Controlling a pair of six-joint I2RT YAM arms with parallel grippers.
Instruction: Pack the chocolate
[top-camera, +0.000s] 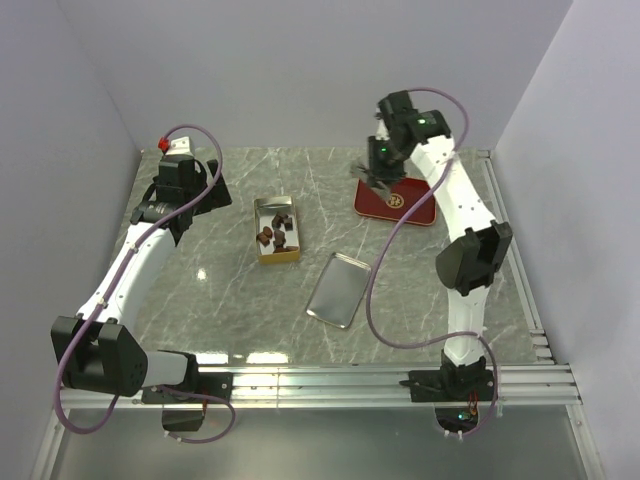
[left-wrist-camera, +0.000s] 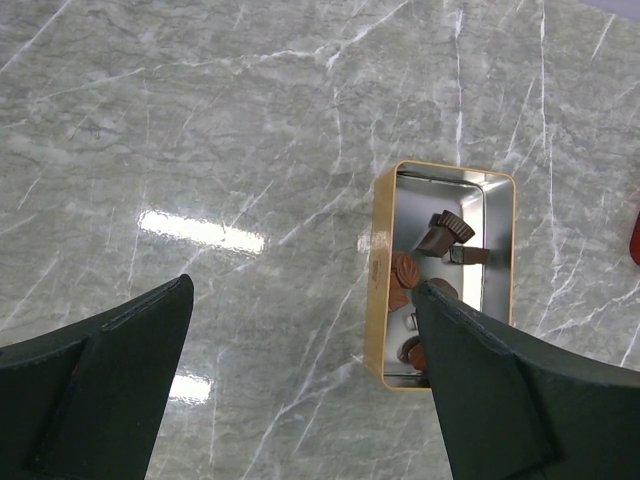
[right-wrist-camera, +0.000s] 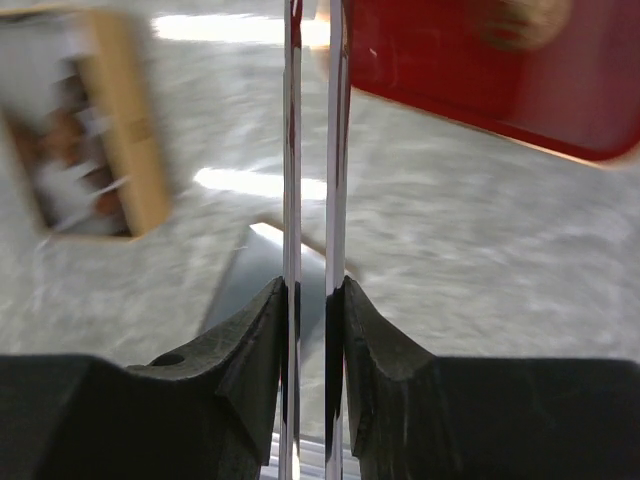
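Right hand (right-wrist-camera: 310, 287) hangs over the left edge of the red tray (top-camera: 400, 205), my pads pressed onto a pair of thin metal strips (right-wrist-camera: 291, 150) with a slim gap between them. The strips run out past the top of the blurred wrist view, so I cannot tell whether their tips pinch anything. My left hand (left-wrist-camera: 302, 290) is spread wide and empty above the surface (left-wrist-camera: 200, 120), off to one side of the gold tin (left-wrist-camera: 378, 260). The chocolate (left-wrist-camera: 405, 270) lies in a loose heap inside that tin: small lumps, some dark brown, some reddish, one or two ridged like moulded cups. The tin is a shallow rectangle with rounded corners, gold outside and mirror-bright within. A flat silvery lid (top-camera: 338, 290), apparently the tin's, lies apart on the glossy, grey-veined surface. The tray is smooth red with a gold emblem, and from above I make out no lumps on it. Filling looks nearly or wholly done. If so, the next move calls for lifting that thin lid by an edge off a slick surface and squaring it to the tin's rim.
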